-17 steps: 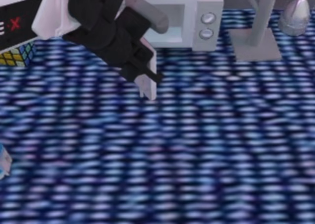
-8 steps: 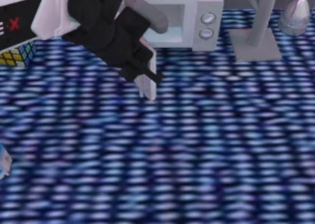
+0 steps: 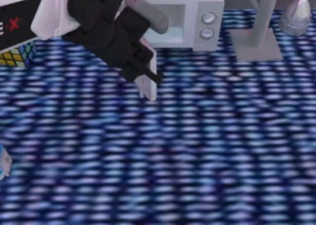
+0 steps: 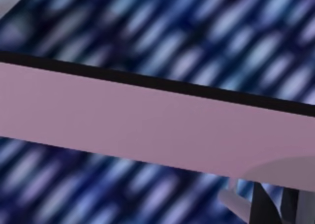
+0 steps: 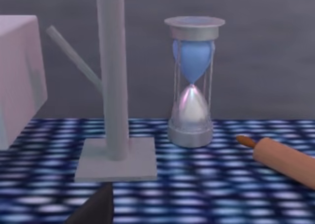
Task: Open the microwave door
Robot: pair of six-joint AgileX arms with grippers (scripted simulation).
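blue woven table cover (image 3: 197, 151) is seen beneath the microwave (image 3: 197, 22). the microwave door (image 3: 150, 84) is swung out, gripped by the left gripper (image 3: 148, 71), fingers clamped on its edge. the right gripper's state cannot be told.

The left arm (image 3: 98, 22) is matt black and blocky, built of chunky segments, with a rounded grey cylinder across it near the wrist. Its claw (image 3: 148, 76) is black too, ending in thin dark prongs. In the right wrist view a dark pointed tip (image 5: 96, 207) shows, probably one finger of the right claw.
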